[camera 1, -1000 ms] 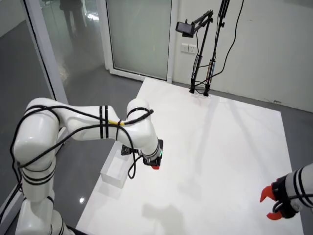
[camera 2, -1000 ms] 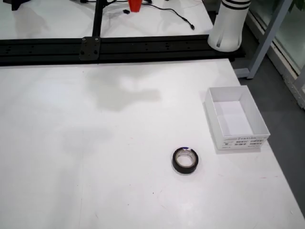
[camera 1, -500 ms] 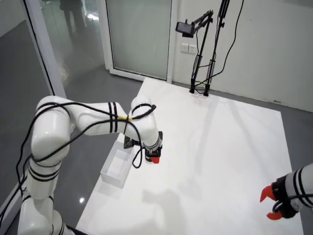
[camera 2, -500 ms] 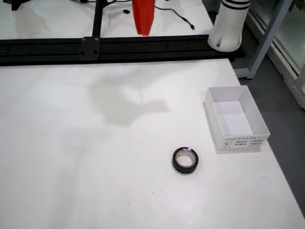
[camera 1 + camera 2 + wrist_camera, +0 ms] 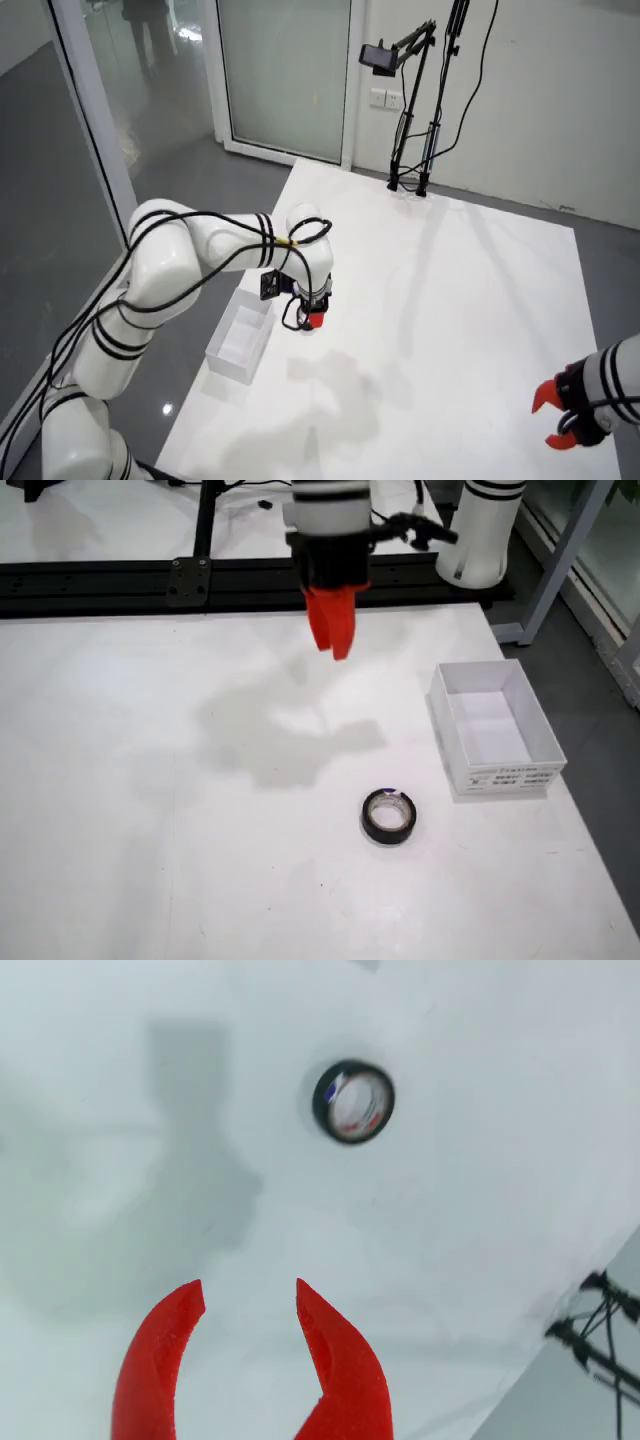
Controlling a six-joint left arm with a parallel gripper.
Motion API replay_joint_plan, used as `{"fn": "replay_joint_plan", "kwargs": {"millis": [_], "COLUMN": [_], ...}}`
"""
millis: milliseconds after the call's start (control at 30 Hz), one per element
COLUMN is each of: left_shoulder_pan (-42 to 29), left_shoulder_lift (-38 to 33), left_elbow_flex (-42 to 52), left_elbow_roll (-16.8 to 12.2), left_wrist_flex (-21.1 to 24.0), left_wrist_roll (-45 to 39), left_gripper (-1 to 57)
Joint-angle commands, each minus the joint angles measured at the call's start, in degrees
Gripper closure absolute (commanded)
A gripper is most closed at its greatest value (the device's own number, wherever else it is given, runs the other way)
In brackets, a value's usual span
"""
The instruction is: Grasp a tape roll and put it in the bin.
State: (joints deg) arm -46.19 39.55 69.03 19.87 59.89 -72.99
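Note:
A black tape roll (image 5: 388, 816) lies flat on the white table (image 5: 120, 860), a little left of the white bin (image 5: 497, 692). My gripper (image 5: 333, 640) with red fingers hangs above the table, well behind the roll and apart from it. In the wrist view the roll (image 5: 353, 1102) shows ahead of my gripper (image 5: 250, 1300), whose two red fingers stand apart with nothing between them. From the overhead room view my gripper (image 5: 313, 320) is beside the bin (image 5: 240, 342); the roll is not visible there.
A black rail (image 5: 200, 575) runs along the table's far side, with the arm's white base (image 5: 480, 540) at its right end. A second arm's red gripper (image 5: 558, 415) rests at the table's near right corner. A camera stand (image 5: 410, 150) occupies the far edge.
My gripper has come down and forward over the table, from the top edge of the fixed table view to well inside it. The roll and the bin have not moved.

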Motion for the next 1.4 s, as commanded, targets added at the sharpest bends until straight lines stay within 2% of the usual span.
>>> {"fn": "replay_joint_plan", "kwargs": {"millis": [33, 333, 500, 933, 1400], "left_shoulder_pan": [9.81, 11.30, 11.30, 11.83, 11.39], "left_shoulder_lift": [8.35, 13.27, 17.22, 25.57, 26.54], "left_elbow_flex": [-1.09, -1.01, -4.17, -14.28, -14.45], "left_elbow_roll": [3.16, 3.42, 3.42, 4.65, 4.65], "left_wrist_flex": [-2.50, -7.51, -8.47, -9.70, -9.70], "left_wrist_roll": [-2.86, -3.56, -3.56, -3.56, -3.56], "left_gripper": [35.9, 35.7, 35.8, 35.8, 35.7]}}
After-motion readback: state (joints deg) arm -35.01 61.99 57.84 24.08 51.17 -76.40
